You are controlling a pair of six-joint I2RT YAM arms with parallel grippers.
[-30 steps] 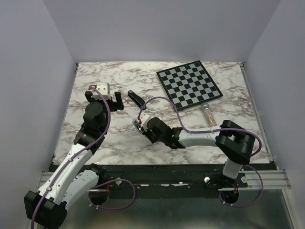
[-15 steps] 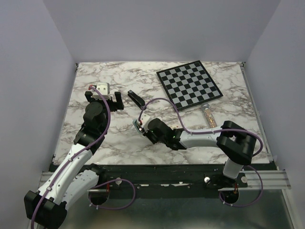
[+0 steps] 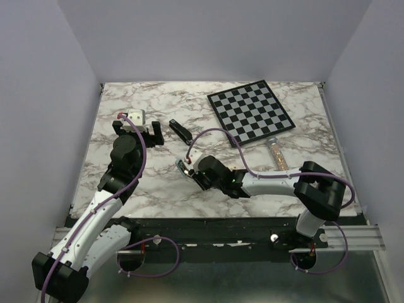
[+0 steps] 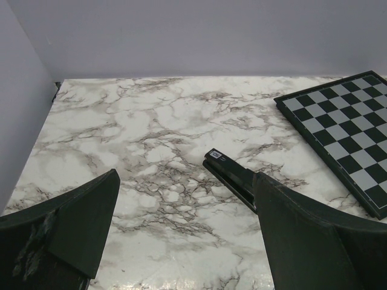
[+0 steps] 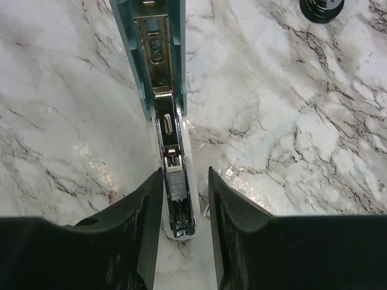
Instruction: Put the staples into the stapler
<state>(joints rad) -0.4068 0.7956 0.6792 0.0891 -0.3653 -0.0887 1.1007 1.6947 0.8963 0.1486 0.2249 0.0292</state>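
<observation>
Straddling the metal channel (image 5: 169, 130) of an opened teal stapler (image 5: 162, 54) on the table (image 5: 290, 121), the right gripper (image 5: 185, 178) is held partly open, clamping nothing; grey staples (image 5: 174, 184) are seen in the channel. The black stapler (image 4: 233, 178) is seen beyond the wide-open, empty left gripper (image 4: 186, 178).

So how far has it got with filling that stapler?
Done: the teal stapler lies opened out flat, its metal channel exposed. In hand: the right gripper straddles the channel's near end, jaws parted, not clamping. A ridged grey piece sits in the channel; whether that is the staples I cannot tell. Still to do: closing the top. The left gripper hangs open, holding nothing.
</observation>
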